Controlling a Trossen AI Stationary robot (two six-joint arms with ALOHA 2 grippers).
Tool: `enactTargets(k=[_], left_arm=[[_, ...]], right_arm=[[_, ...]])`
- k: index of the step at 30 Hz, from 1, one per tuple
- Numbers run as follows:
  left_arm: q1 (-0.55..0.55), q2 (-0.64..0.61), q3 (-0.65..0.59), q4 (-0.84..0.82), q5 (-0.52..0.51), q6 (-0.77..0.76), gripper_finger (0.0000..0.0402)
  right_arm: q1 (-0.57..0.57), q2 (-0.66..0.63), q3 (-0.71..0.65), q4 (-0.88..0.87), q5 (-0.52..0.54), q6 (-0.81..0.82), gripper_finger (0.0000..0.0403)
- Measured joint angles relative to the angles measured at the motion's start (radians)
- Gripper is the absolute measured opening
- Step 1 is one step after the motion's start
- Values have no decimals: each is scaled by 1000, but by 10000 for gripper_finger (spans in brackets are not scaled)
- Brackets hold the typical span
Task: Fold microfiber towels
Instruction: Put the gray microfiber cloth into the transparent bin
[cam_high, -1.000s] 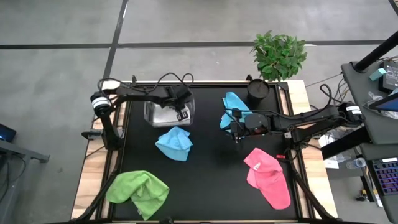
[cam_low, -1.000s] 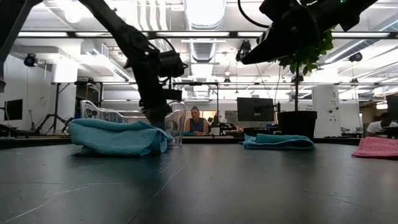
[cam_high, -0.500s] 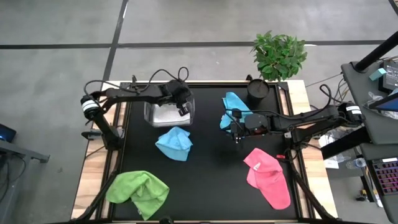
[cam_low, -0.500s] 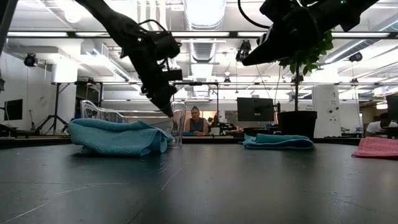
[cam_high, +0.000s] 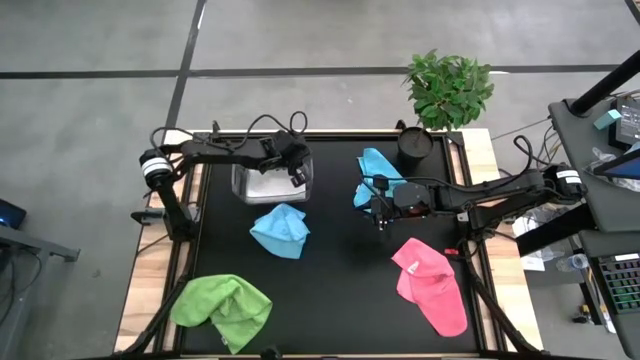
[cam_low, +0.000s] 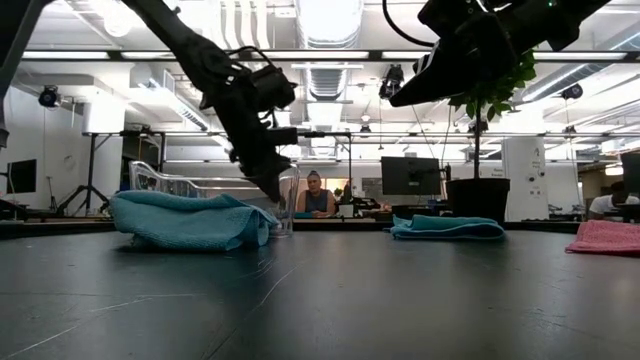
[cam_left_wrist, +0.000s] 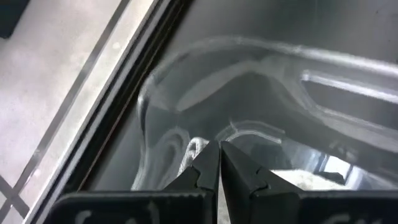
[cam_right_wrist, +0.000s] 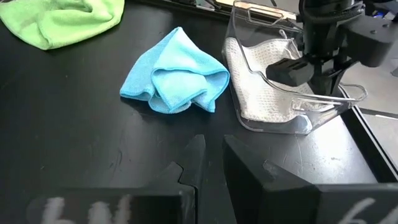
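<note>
A clear plastic tub (cam_high: 240, 186) at the far left holds a pale grey-white towel (cam_right_wrist: 261, 93). My left gripper (cam_high: 296, 175) is shut and points down into the tub at its right end, as the left wrist view (cam_left_wrist: 218, 149) shows. A crumpled light blue towel (cam_high: 280, 230) lies just in front of the tub. A second light blue towel (cam_high: 375, 172) lies at the far right. A pink towel (cam_high: 430, 285) lies near right and a lime green towel (cam_high: 222, 305) near left. My right gripper (cam_high: 379, 222) hangs open and empty above the table's middle, beside the second blue towel. My left gripper points its shut fingers (cam_left_wrist: 202, 168) down into the tub from above, close to the tub's curved wall (cam_left_wrist: 186, 53) and the grey-white towel (cam_left_wrist: 298, 179). I cannot tell whether the fingertips touch either.
A dark plant pot (cam_high: 413, 145) with a leafy plant (cam_high: 450, 85) stands at the far right corner, behind the second blue towel. There is bare black table (cam_high: 345, 270) between the blue, pink and green towels.
My left gripper has risen a little out of the tub and tipped, then come back down at the tub's right end, while its arm has swung. The towels and my right gripper have stayed where they were.
</note>
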Motion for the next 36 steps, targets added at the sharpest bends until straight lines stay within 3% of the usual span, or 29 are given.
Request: enactTargets(k=[8,17,22,29,36], left_arm=[[-29,-106,2,-30,1,-19,0],[-30,-233,0,-284,3,-24,0],[-7,-225,-14,-408,3,-26,0],[18,-185,-83,-414,-3,-27,0],[21,-183,-96,-471,-132,-29,0]], right_arm=[[0,0,0,-3,0,0,48],[0,0,-1,-2,0,1,48],[0,1,-3,-3,0,1,48],[0,1,-4,-2,0,1,48],[0,1,-5,-3,0,1,48]])
